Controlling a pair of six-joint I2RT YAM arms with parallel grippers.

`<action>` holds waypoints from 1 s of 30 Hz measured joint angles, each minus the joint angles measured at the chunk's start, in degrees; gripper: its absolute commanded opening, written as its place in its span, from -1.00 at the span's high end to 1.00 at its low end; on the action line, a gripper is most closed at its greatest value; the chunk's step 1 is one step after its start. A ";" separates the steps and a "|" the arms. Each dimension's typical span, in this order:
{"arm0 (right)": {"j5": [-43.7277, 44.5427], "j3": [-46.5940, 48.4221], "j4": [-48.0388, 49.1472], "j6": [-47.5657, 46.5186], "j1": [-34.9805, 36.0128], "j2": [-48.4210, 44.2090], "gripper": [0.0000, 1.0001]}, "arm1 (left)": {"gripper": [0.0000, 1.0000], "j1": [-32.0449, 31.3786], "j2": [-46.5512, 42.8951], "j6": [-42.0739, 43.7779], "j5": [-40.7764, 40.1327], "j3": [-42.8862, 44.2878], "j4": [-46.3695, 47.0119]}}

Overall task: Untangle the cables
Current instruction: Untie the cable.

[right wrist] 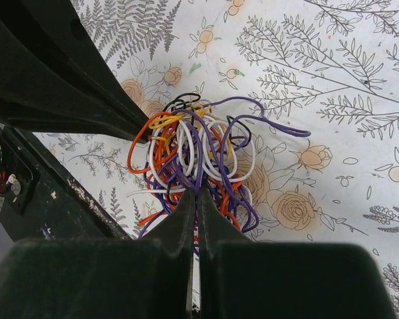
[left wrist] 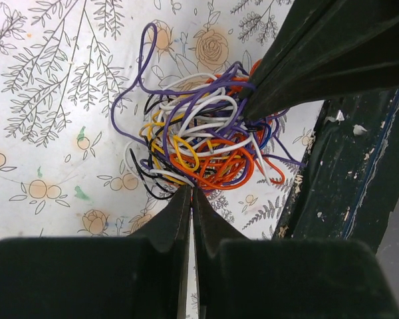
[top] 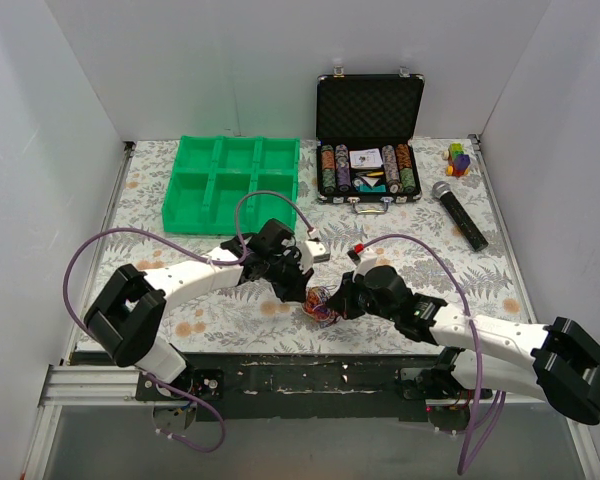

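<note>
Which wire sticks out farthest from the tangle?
The purple wire: one long loop of it arcs well clear of the tangle, while the other colours stay bunched inside it.

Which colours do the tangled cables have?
The cables are white, orange, purple, black and yellow, with a little blue; the left wrist view shows them best.

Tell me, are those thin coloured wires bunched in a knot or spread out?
Bunched: the cables form one tight ball, with orange, white, purple and black loops crossing over each other.
</note>
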 measured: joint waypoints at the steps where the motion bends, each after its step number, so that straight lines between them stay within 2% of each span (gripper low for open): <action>1: 0.02 0.00 -0.11 0.00 0.00 -0.20 0.97 | 1.00 0.00 0.22 0.00 -0.02 0.02 -0.17; 10: 0.35 -0.07 -0.48 0.00 0.00 -0.28 0.97 | 1.00 0.07 -1.88 -1.11 0.02 2.45 -3.72; 23: 2.01 -2.73 0.24 1.44 0.00 1.25 0.97 | 1.00 2.91 -14.88 -2.29 -1.49 5.84 -9.14; 27: 2.89 -2.73 0.24 1.51 0.00 2.21 0.97 | 1.00 4.42 -16.61 -3.56 -3.13 9.35 -10.34; 30: 3.87 -2.73 0.20 1.79 0.00 3.19 0.97 | 1.00 5.90 -17.33 -4.68 -5.14 15.21 -11.17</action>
